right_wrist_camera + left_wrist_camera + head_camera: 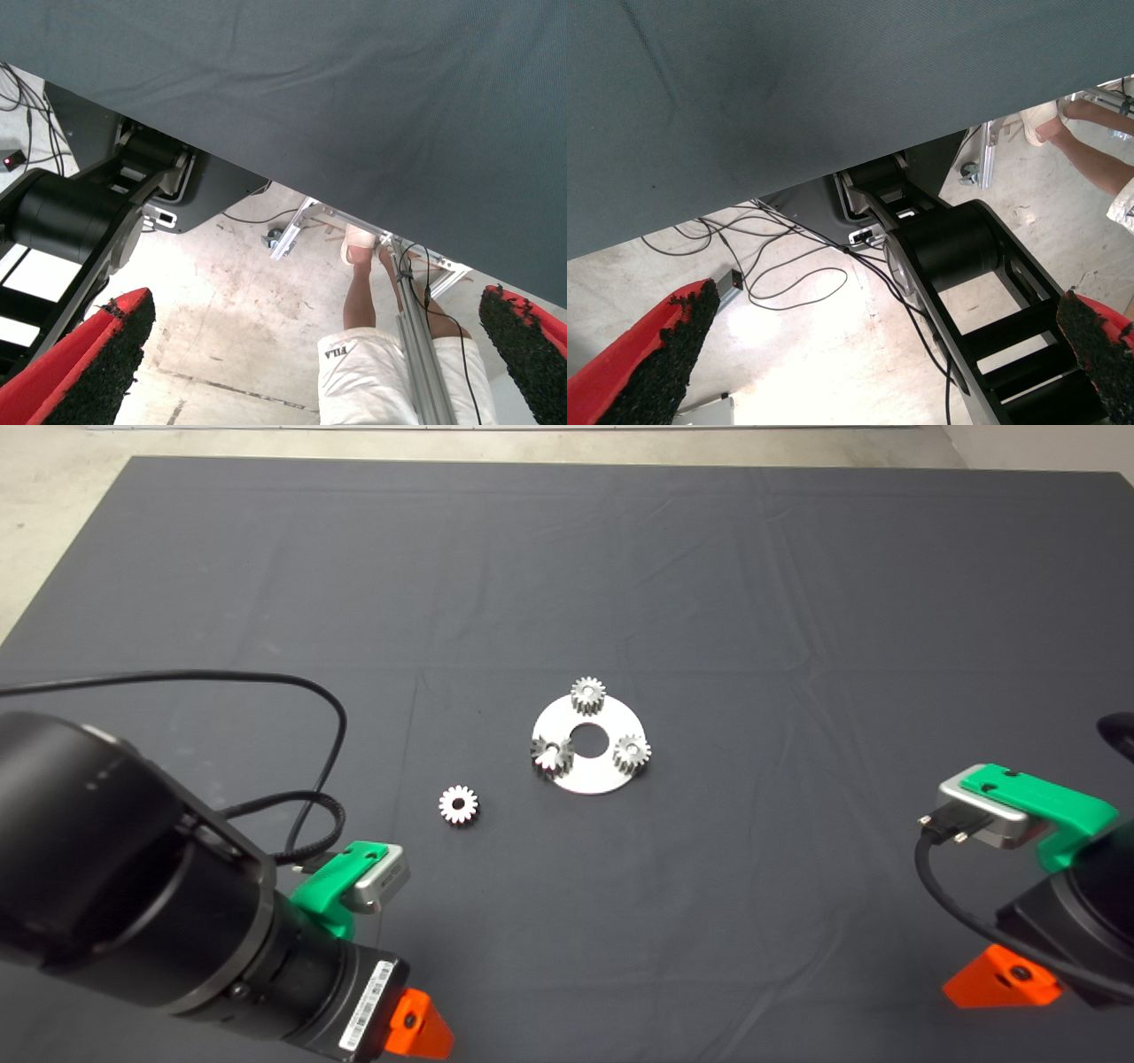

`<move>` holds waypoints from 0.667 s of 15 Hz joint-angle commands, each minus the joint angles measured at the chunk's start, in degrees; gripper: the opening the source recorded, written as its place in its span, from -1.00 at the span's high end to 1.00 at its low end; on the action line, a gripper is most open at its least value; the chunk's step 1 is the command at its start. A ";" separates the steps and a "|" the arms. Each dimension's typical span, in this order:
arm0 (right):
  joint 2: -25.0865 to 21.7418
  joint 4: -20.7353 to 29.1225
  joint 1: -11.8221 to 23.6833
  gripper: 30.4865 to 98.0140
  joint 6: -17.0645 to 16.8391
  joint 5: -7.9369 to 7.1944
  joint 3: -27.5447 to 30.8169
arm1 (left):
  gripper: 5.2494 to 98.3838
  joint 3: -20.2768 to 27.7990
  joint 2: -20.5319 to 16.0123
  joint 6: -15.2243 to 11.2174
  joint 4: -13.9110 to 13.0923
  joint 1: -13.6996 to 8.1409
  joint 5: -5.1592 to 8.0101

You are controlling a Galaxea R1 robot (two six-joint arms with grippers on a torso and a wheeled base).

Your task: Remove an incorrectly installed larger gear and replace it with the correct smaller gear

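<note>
1. Red fingers with black pads (pixel 673 354) of the left gripper (pixel 877 354) spread wide, nothing between them; it sits at the near-left edge of the dark grey cloth mat (pixel 753 584), parked.
2. Right gripper (pixel 310 354) the same: fingers (pixel 97 354) released, empty, at the near-right edge of the mat.
3. Left wrist view: mat edge, concrete floor, black cables, black robot frame, a person's bare leg (pixel 1099 159) far off.
4. Right wrist view: mat edge, floor, a person's leg in white shorts (pixel 372 354) beside an aluminium stand.
5. Flat round silver metal plate with a centre hole (pixel 595 781) lies mid-mat, carrying three gears.
6. Larger gear, thick silver steel with dark flanks (pixel 550 754), sits on the plate's left side, tilted.
7. Other two plate gears: far (pixel 587 693) and right (pixel 632 752).
8. Smaller gear, bright flat silver-white with a wide dark bore (pixel 458 804), lies flat on the mat, left of and nearer than the plate, apart from it, between plate and left gripper.
</note>
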 commanded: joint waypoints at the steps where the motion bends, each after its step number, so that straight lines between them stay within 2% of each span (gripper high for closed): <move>1: -0.27 -1.58 1.41 -0.97 0.02 -6.83 0.21 | -1.00 -3.99 1.53 0.19 0.70 -0.75 -0.19; 2: -0.18 -1.58 1.41 -0.97 0.09 -6.83 0.21 | -1.00 -7.00 4.13 1.94 0.70 -0.75 -0.13; 4: -0.18 -1.58 1.41 -0.97 0.09 -6.83 0.21 | -1.00 -12.53 9.42 2.40 1.38 -0.84 -0.22; 5: -0.18 -1.58 1.41 -0.97 0.09 -6.83 0.21 | -1.00 -15.18 11.92 2.69 2.55 -0.84 -0.22; 7: -0.12 -1.58 1.32 -0.96 0.09 -6.83 0.30 | -1.00 -20.07 17.09 3.61 6.67 -0.75 -0.13; 8: -0.18 -1.58 1.32 -0.97 0.09 -6.83 0.26 | -1.00 -22.60 18.69 4.10 7.12 -0.75 -0.05; 10: -0.27 -1.58 1.32 -0.97 0.09 -6.83 0.23 | -1.00 -26.34 20.67 6.79 7.12 -0.75 -0.31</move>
